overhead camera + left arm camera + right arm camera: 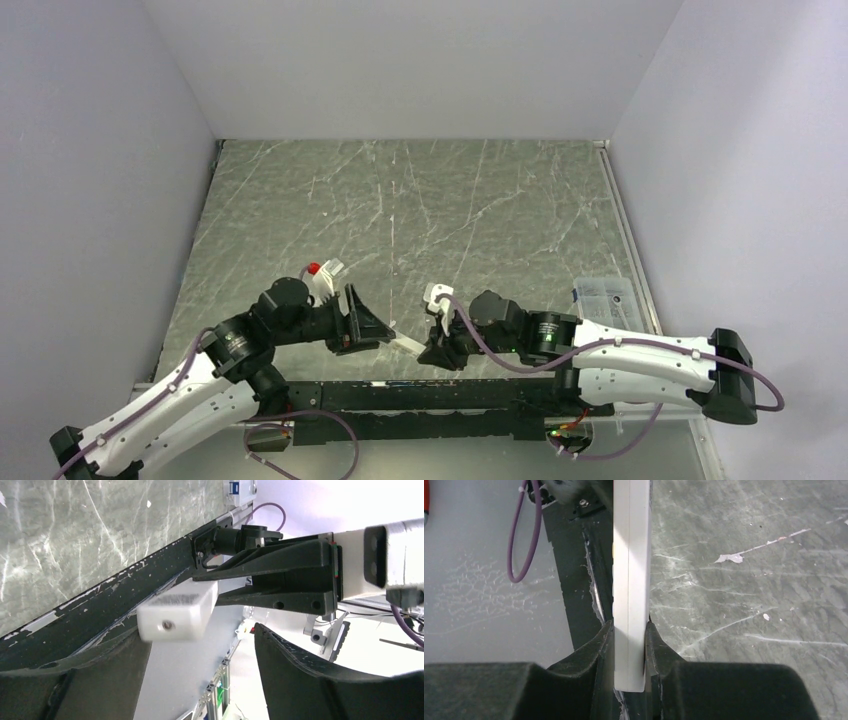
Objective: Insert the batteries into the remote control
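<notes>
The remote control is a slim white bar. It stands edge-on between the black fingers of my right gripper, which is shut on its near end. In the top view the remote control bridges the small gap between my right gripper and my left gripper, well above the table's near edge. From the left wrist, its free end with a small screw hole points at me, just above my left gripper, whose jaws stand wide apart and off it. The batteries are out of view.
A clear plastic box lies at the table's right edge. A black rail runs along the near edge under both grippers. White walls close off the left, back and right of the marbled grey tabletop.
</notes>
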You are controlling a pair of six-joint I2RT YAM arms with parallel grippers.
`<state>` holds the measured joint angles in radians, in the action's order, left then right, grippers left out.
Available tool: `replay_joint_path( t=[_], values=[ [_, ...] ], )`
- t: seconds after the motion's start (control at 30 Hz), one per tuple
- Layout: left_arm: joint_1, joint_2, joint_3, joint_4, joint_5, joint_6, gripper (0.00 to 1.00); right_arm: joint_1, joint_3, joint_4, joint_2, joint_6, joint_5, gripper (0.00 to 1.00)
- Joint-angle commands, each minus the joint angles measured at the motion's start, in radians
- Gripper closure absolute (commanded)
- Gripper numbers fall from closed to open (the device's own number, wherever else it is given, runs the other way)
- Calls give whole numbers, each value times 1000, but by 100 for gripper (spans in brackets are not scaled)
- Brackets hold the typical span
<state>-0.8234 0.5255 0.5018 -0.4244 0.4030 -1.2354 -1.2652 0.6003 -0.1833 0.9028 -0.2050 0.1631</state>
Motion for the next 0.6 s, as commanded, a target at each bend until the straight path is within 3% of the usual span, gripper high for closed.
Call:
replay_joint_path(
  t=[0.0,0.3,0.57],
  values=[
    [-2,2,84,-100,-70,96,20,43,-3,73,-2,-103,23,100],
    [-2,12,171,-261,-176,182,18,188,-67,178,33,-318,114,100],
    [-2,35,159,-240,-175,198,18,302,-131,336,94,-464,225,100]
  ],
)
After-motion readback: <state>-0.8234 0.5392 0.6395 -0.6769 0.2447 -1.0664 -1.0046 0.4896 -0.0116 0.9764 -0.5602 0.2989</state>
